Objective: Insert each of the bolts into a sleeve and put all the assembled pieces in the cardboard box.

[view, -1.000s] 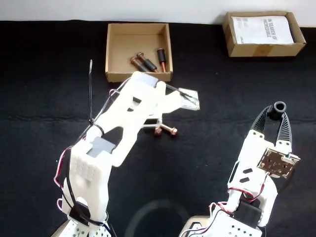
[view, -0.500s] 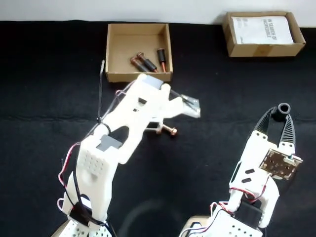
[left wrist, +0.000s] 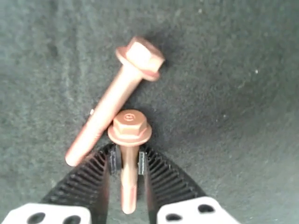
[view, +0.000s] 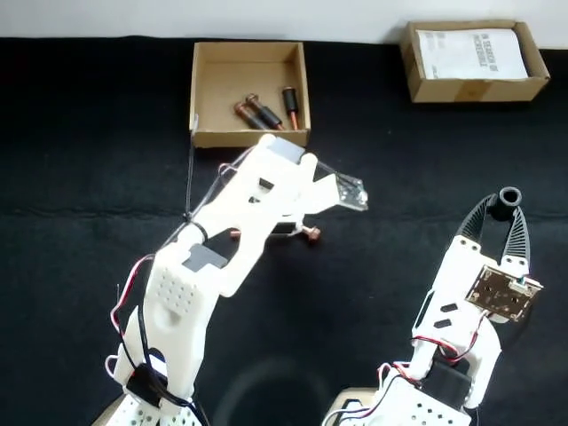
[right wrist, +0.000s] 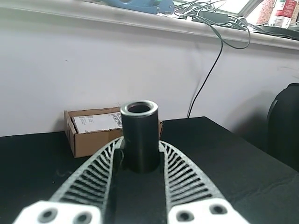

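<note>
My left gripper (left wrist: 128, 161) is shut on the shank of a copper bolt (left wrist: 129, 135), whose hex head points away from the fingers. A second copper bolt (left wrist: 114, 100) lies slantwise on the black mat just beyond it, and the held bolt's head overlaps its shank. From above, the left arm covers most of both bolts; a copper head (view: 311, 233) shows beside it. My right gripper (right wrist: 140, 149) is shut on a black sleeve (right wrist: 139, 133), held upright with its bore open, at the right of the table (view: 508, 195). The cardboard box (view: 202, 93) holds three assembled pieces (view: 264, 111).
A second cardboard box (view: 470, 87) with a printed sheet inside sits at the far right corner. A black cable tie (view: 190, 173) sticks up off the left arm. Open black mat lies between the two arms and along the front.
The left arm has shifted only slightly and closed its gripper on one of the two bolts. The right arm with the sleeve shifted slightly right, then held still.
</note>
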`<control>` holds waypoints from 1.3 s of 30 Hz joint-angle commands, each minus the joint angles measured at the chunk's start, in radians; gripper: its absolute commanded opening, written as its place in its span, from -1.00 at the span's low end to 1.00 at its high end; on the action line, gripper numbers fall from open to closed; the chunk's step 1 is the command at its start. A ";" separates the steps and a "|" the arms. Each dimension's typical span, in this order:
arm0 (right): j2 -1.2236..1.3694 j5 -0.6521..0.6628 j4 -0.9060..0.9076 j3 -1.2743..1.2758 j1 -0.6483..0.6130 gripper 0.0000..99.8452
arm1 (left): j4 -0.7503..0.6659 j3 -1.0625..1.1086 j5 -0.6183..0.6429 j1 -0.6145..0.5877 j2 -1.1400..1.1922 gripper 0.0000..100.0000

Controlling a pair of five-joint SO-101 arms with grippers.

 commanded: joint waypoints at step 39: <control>-0.001 -0.112 0.018 0.206 -0.918 -0.99 | 0.242 -0.638 0.884 -0.271 -0.593 -0.98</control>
